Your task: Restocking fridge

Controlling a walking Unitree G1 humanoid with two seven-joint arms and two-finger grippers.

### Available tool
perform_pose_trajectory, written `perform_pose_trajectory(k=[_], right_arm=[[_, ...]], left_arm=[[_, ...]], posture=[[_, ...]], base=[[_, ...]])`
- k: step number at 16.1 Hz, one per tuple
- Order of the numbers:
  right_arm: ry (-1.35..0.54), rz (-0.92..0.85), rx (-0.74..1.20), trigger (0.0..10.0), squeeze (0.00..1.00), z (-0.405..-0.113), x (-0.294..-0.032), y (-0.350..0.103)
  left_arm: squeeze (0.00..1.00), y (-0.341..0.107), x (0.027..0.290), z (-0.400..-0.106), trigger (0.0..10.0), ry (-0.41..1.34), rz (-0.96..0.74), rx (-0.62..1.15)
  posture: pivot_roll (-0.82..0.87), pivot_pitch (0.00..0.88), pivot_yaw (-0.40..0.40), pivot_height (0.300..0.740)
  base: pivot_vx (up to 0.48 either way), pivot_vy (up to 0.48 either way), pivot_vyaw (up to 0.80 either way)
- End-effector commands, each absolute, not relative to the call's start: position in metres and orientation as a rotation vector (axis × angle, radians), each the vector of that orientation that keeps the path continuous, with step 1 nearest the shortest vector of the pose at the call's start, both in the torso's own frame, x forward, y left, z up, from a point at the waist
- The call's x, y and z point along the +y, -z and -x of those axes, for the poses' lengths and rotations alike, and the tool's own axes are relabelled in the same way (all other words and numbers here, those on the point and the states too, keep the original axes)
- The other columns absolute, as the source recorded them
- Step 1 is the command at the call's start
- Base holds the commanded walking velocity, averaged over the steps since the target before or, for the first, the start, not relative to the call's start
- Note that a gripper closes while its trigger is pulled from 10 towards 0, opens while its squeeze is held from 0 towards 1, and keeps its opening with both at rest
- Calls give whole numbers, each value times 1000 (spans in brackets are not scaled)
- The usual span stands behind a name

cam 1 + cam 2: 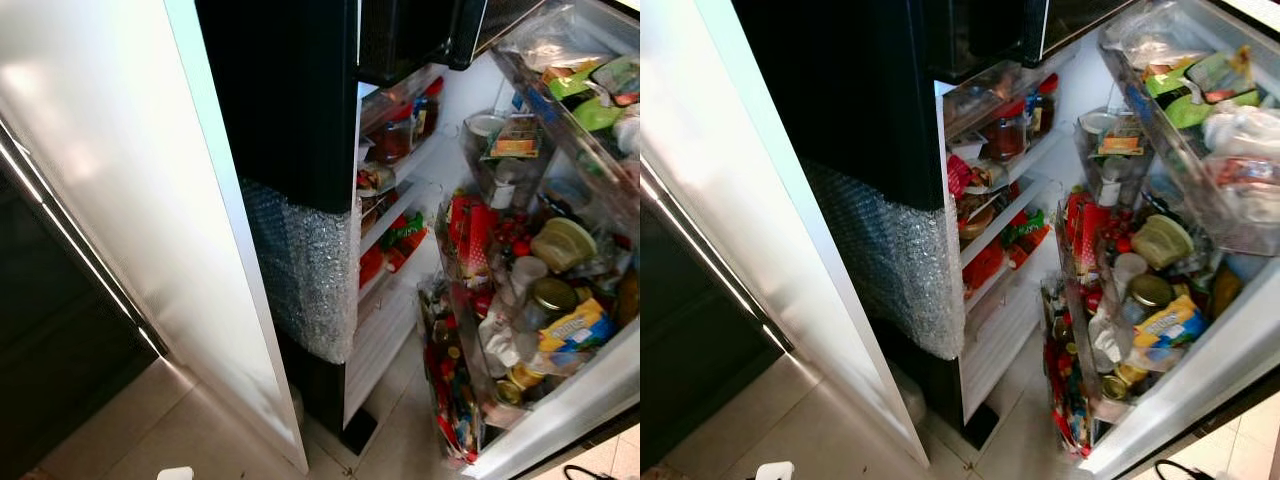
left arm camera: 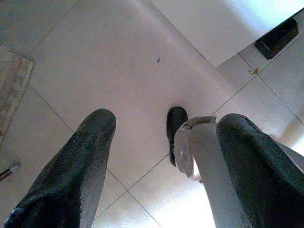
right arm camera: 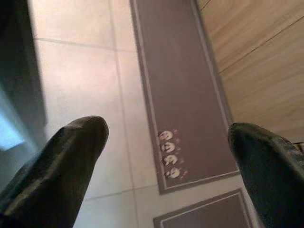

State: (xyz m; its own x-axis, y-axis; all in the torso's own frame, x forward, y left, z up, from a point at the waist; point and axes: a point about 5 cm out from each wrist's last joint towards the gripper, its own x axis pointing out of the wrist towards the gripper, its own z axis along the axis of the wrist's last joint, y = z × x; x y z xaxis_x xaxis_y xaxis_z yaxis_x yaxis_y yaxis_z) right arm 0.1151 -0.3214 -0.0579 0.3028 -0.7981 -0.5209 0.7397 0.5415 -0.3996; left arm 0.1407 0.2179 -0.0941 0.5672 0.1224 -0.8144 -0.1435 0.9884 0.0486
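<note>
Left wrist view: the left gripper (image 2: 161,156) hangs over pale floor tiles (image 2: 118,61), its two fingers (image 2: 76,171) spread and empty, a robot foot (image 2: 176,128) below. The right gripper (image 3: 166,161), fingers likewise apart, hangs above a grey runner mat (image 3: 180,95) beside wooden cabinet fronts. Ahead, the fridge (image 1: 300,150) stands open: three door bins (image 1: 560,300) crammed with jars, packets and bottles, inner shelves (image 1: 1010,190) holding jars and red packets, bubble wrap (image 1: 300,270) on its side.

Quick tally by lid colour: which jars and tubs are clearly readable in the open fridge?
Red lid: 2, red-lidded jar and red-capped bottle, inner shelf.
Gold lid: 1, gold-lidded jar, door bin.
Pale green lid: 1, green-lidded tub, door bin.
Total: 4; the rest is too cluttered.
</note>
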Motion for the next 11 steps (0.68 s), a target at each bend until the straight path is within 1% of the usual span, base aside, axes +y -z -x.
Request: perform_pose_trajectory(k=[1, 4, 5, 9, 11], right_arm=[[1028, 108, 721, 10000, 0, -116, -324, 55], [1037, 86, 711, 10000, 0, -120, -325, 53], [1016, 96, 682, 10000, 0, -128, -323, 51], [988, 81, 645, 10000, 0, -136, -320, 49], [918, 24, 598, 10000, 0, -146, -312, 48]], left_arm=[[0, 94, 222, -139, 10000, -152, 7, 969], [0, 93, 218, -143, 10000, -140, -1, 955], [0, 93, 217, -144, 10000, -133, -7, 951], [0, 93, 215, -144, 10000, -107, -22, 956], [0, 94, 215, -143, 10000, -103, -27, 959]], posture=[[-102, 12, 30, 740], [-98, 0, 33, 740], [-98, 0, 34, 740], [-94, 0, 34, 740], [-90, 0, 35, 740]], base=[[0, 0, 0], [0, 0, 0], [0, 0, 0], [0, 0, 0], [0, 0, 0]])
